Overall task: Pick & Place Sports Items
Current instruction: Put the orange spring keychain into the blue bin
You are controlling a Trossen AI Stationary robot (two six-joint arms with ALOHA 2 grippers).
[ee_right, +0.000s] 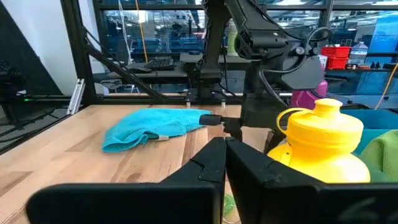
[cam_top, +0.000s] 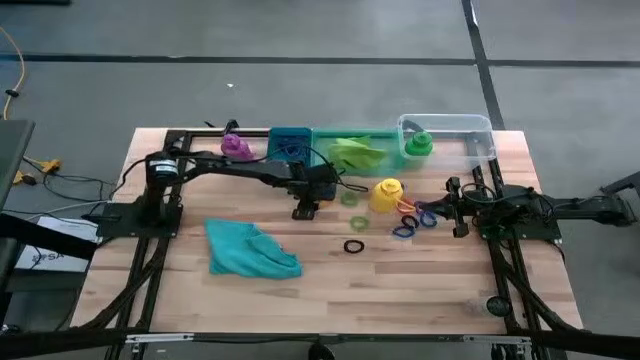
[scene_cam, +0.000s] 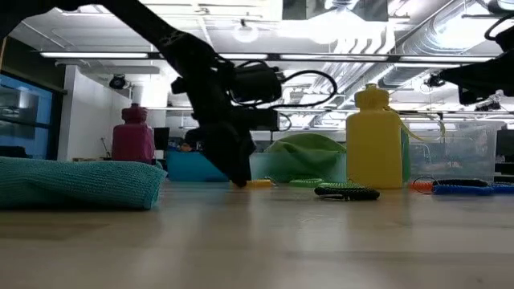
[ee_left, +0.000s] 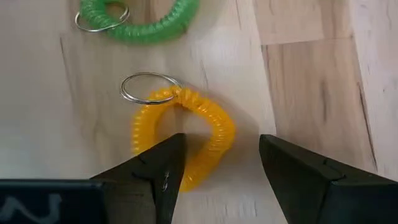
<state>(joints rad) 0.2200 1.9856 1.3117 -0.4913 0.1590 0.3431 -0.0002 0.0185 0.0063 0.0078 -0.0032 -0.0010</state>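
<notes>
My left gripper (ee_left: 222, 142) (cam_top: 304, 210) is open and points steeply down at mid-table, low over a yellow coiled ring (ee_left: 211, 124) (scene_cam: 259, 184) that lies flat on the wood with a metal key ring on it. One finger (ee_left: 158, 171) stands over the ring's hole, the other (ee_left: 298, 177) outside it. A green ring (ee_left: 143, 25) lies just beyond. My right gripper (ee_right: 225, 152) (cam_top: 455, 207) waits shut at the right. A yellow bottle (cam_top: 387, 193), a teal cloth (cam_top: 250, 248), a black ring (cam_top: 354, 246) and a cluster of coloured rings (cam_top: 412, 220) rest on the table. My left gripper comes from above with its fingers on either side of the yellow ring's one side (ee_left: 219, 134), lying across the coil. Whether a fingertip touches the ring or the table, I cannot tell. The ring lies flat on the wood.
Along the far edge stand a purple bottle (cam_top: 235, 146), a blue bin (cam_top: 290, 143), a green bin holding a lime-green cloth (cam_top: 357, 152), and a clear bin (cam_top: 470, 128) with a green bottle (cam_top: 418, 145). Bare wood lies toward the near edge.
</notes>
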